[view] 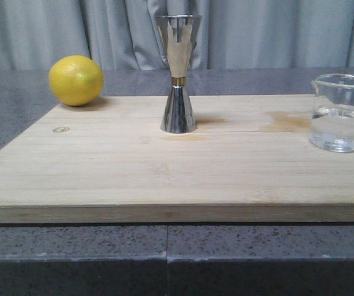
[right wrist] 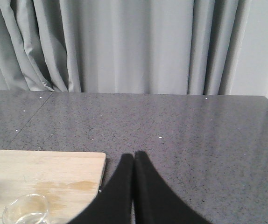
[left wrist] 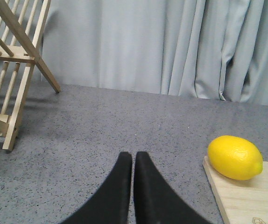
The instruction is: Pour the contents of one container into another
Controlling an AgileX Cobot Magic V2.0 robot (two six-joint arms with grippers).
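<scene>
The clear glass beaker (view: 340, 112) stands at the right end of the wooden board (view: 103, 166), holding some clear liquid; its rim (right wrist: 25, 210) also shows in the right wrist view. The steel double jigger (view: 178, 74) with a gold waist band stands upright near the board's middle back. Neither gripper appears in the front view. My left gripper (left wrist: 133, 156) is shut and empty over the grey counter, left of the board. My right gripper (right wrist: 134, 155) is shut and empty over the counter just right of the board's corner.
A yellow lemon (view: 76, 80) rests at the board's back left corner, also seen as the lemon (left wrist: 235, 157) in the left wrist view. A wooden drying rack (left wrist: 10, 70) stands far left. A wet stain (view: 286, 123) marks the board near the beaker. Grey curtains hang behind.
</scene>
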